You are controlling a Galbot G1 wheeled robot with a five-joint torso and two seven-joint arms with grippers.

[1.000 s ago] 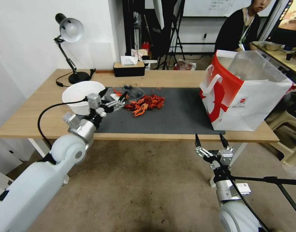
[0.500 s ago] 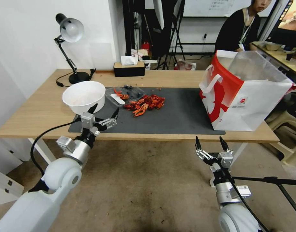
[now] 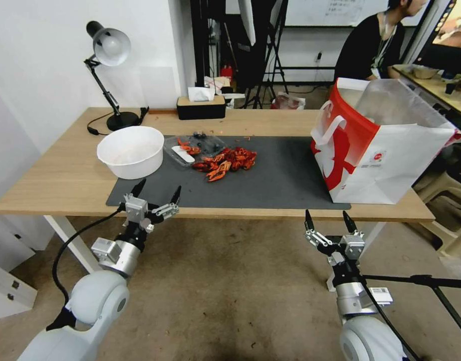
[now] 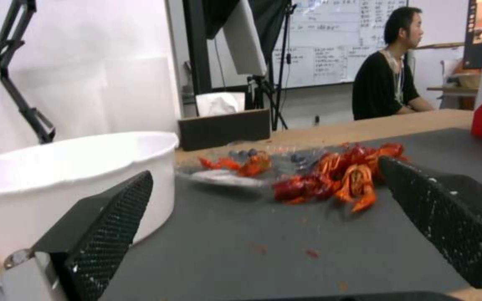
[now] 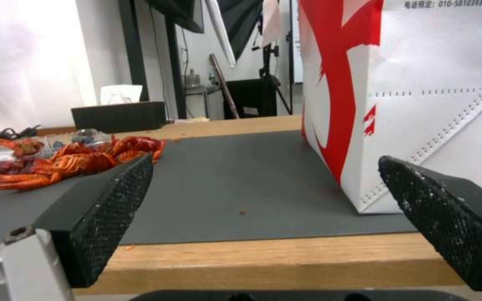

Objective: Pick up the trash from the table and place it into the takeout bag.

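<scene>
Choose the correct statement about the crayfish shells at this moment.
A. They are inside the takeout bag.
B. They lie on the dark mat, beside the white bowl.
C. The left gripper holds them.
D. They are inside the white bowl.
B: the crayfish shells lie in a heap on the dark mat, apart from the white bowl.

The table (image 3: 65, 170) has a light wood top under a matt dark grey mat (image 3: 270, 175). The bowl (image 3: 131, 151) looks smooth white plastic — the takeout bag (image 3: 386, 150) stitched and faintly glossy. Gripper pads (image 4: 110, 228) are black, rough-textured.
</scene>
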